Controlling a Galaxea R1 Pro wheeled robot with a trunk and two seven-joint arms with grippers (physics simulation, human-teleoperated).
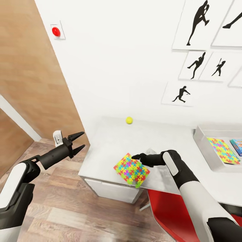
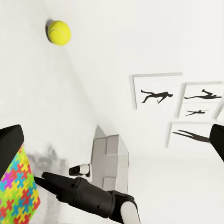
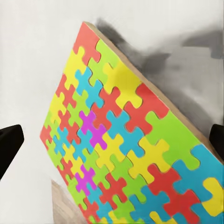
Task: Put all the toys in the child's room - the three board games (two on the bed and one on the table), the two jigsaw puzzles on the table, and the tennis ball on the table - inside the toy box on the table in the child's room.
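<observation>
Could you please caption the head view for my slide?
Right gripper over a jigsaw puzzle at the table edge; tennis ball behind.

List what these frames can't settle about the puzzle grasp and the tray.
- Right gripper, head view: one fingertip lies over the puzzle box, the other isn't visible, so grip unclear.
- Toy box, head view: cut by the frame edge; contents partly unseen.
- Blue box: cropped, artwork too small to read.

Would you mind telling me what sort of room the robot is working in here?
Probably a child's room or playroom: a jigsaw puzzle box and tennis ball lie on a grey table, black sports silhouette pictures hang on the wall.
</observation>
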